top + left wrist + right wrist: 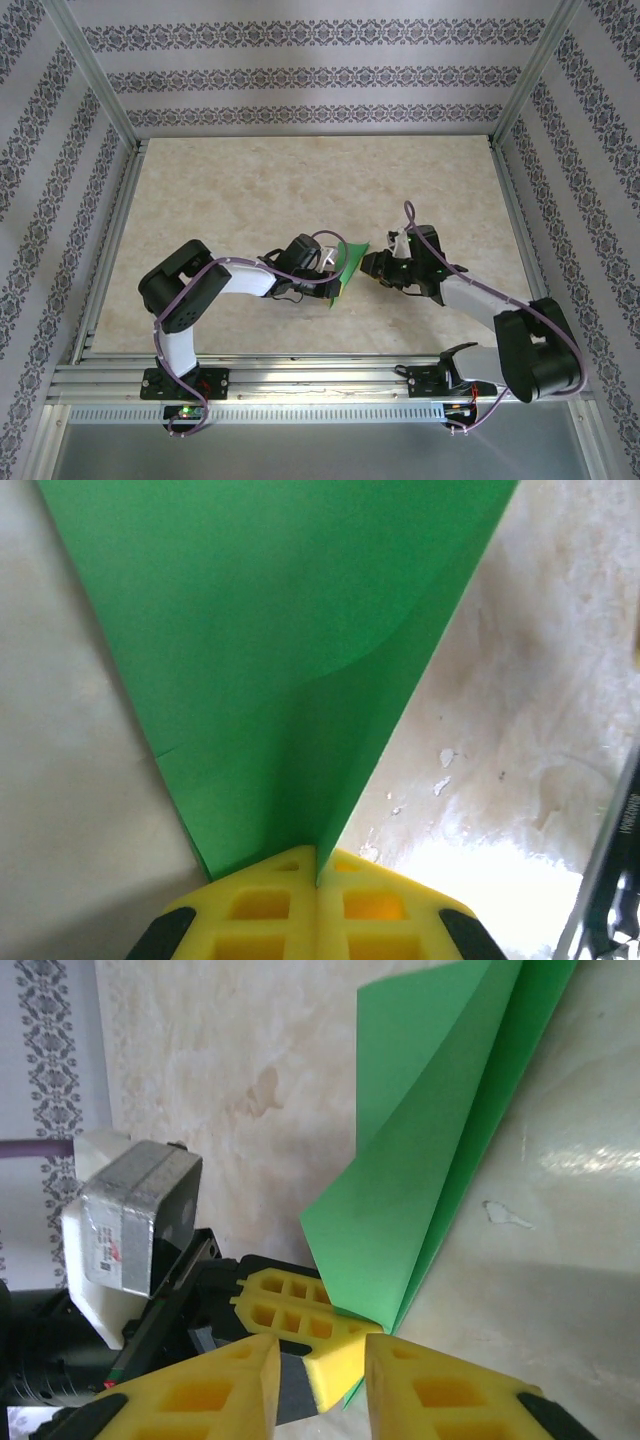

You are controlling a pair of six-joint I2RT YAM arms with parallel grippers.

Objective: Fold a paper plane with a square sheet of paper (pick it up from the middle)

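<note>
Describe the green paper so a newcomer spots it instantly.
On the beige table, look at the middle, between the left gripper and right gripper. The folded sheet of paper is pinched in the left one; it is the only bright green thing there.

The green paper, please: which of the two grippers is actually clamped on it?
The left gripper: its jaws are shut on the green paper, while the right gripper has its jaws apart.

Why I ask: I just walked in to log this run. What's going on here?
The left gripper is shut on the partly folded green sheet of paper, holding it over the table. The right gripper is just right of the sheet, its jaws parted and still empty. The folding looks far from finished.
</note>
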